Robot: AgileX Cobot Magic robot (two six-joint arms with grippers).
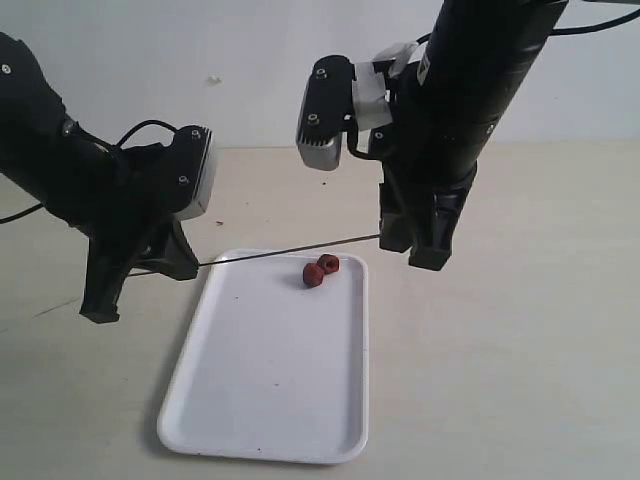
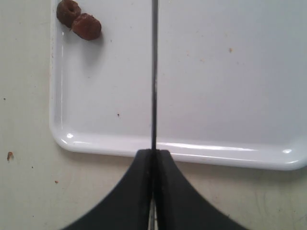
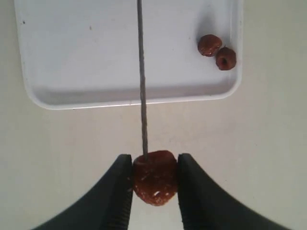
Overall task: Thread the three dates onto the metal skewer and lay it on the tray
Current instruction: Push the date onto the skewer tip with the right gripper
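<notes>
Right end effector [image 3: 154,160] clenched on one date [image 3: 154,181], skewer [image 3: 141,72] tip touching it; left end effector [image 2: 153,154] grasping skewer. Step: probably first piercing. Next: drive date straight on.

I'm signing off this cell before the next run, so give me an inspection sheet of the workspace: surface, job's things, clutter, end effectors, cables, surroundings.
Surface: beige table, lightly speckled.
Job's things: white tray flat on the table; two dates side by side near one corner of it; third date off the tray, with the skewer tip meeting it and the rod spanning above the tray.
Clutter: brown crumb on the table beside the tray.
End effectors: left end effector shut on the skewer; right end effector shut on the third date.
Cables: black cable looped at the left arm; second cable atop the right arm.
Surroundings: plain pale wall; nothing else seen.
</notes>
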